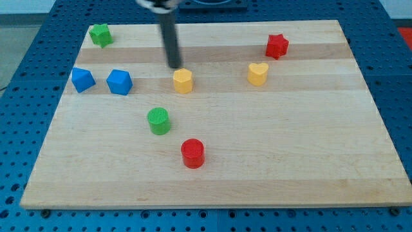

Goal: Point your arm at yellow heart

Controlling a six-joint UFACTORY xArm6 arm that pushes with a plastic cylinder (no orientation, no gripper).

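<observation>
The yellow heart (258,73) sits on the wooden surface (270,154) toward the view's upper right, upright and standing alone. Nearest to it is the red star-shaped block (277,46), up and to the view's right of it, near but apart. To the view's left, well apart, lies the yellow hexagonal block (183,81).

My tip (174,66) rests just beside that yellow hexagonal block, at its upper-left edge, so close that I cannot tell whether they touch. The rod rises from there to the view's top edge. There is no pincer on this arm, only the rod, so nothing can be said of a pincer being apart or together.

Further out, the green cylinder (159,120) and the red cylinder (192,153) lie below the hexagonal block; two blue blocks (83,79) (120,82) sit side by side at the view's left, and a green star-like block (100,34) occupies the top-left corner.

As I judge it, the task is not yet done: my tip stands by the wrong yellow block, and a run toward the view's right remains, passing above the hexagonal block so as not to shove it.
</observation>
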